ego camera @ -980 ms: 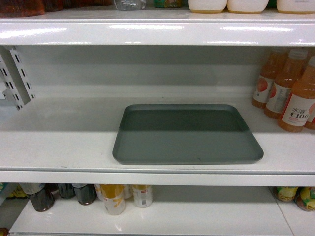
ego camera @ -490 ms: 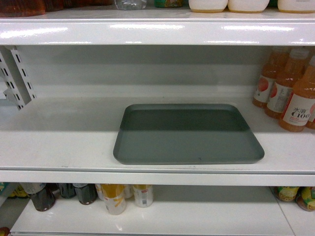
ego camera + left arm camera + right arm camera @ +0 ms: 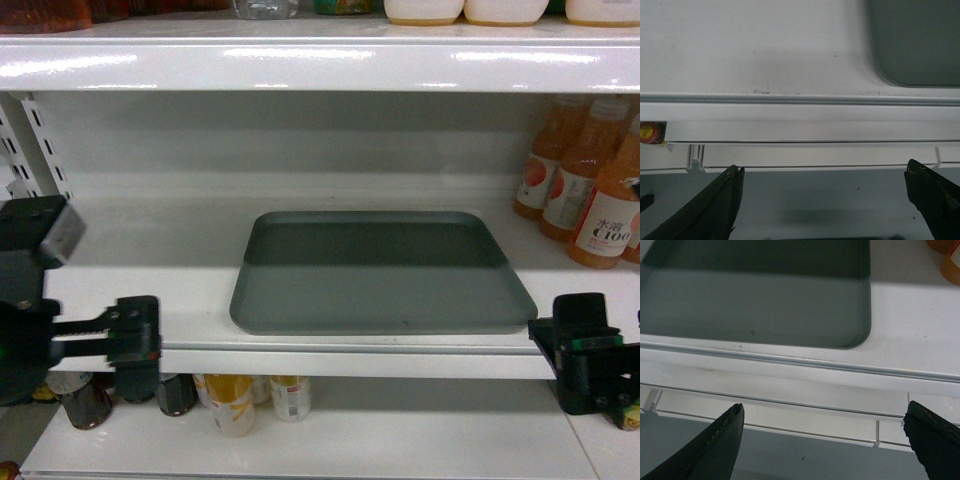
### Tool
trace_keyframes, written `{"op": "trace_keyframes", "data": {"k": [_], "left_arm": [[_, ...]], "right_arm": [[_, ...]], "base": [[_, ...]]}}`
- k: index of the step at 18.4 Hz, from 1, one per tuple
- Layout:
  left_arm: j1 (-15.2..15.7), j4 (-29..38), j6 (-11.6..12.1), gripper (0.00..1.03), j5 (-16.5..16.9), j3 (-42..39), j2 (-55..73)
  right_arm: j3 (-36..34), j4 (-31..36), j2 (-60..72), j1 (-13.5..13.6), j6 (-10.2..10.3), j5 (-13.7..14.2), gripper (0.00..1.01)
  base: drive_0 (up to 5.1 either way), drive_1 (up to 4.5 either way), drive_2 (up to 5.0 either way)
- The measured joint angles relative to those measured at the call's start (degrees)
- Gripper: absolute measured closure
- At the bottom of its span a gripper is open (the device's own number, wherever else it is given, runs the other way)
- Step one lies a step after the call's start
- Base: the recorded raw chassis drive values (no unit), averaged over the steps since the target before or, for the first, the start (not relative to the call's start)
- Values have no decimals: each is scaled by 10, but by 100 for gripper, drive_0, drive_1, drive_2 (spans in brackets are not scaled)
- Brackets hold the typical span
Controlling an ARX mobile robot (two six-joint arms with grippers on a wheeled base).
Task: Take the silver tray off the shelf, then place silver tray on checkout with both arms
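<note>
The silver tray [image 3: 380, 275] lies flat on the white shelf [image 3: 140, 265], its front rim close to the shelf's front edge. My left gripper [image 3: 135, 345] hangs in front of the shelf edge, left of the tray, open and empty. In the left wrist view the open gripper [image 3: 823, 172] is below the shelf lip, with the tray's corner [image 3: 920, 40] at the upper right. My right gripper [image 3: 585, 350] sits by the tray's front right corner, also open. The right wrist view shows that gripper [image 3: 823, 410] below the lip and the tray [image 3: 755, 300] above it. The checkout is out of view.
Orange juice bottles [image 3: 590, 190] stand on the shelf right of the tray, and their bases [image 3: 947, 255] show in the right wrist view. An upper shelf board [image 3: 320, 60] overhangs. Bottles and cans [image 3: 230, 400] stand on the shelf below. A slotted upright [image 3: 40, 150] is at the left.
Both arms have come into the head view, left and right of the tray, at the shelf's front edge. The tray has not moved.
</note>
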Motion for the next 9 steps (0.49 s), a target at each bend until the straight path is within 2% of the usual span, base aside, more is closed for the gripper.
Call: {"op": "trace_keyframes", "data": {"k": [2, 6, 9], "left_arm": [[-18, -14, -1, 5, -15, 75, 68], [-28, -59, -18, 5, -20, 208, 176], [-35, -84, -29, 5, -21, 259, 216]], "right_arm": [[58, 5, 77, -7, 5, 4, 3], [182, -12, 193, -23, 19, 24, 3], [237, -28, 239, -29, 24, 37, 3]], "base": [[0, 0, 0], [0, 0, 0], [0, 0, 0]]}}
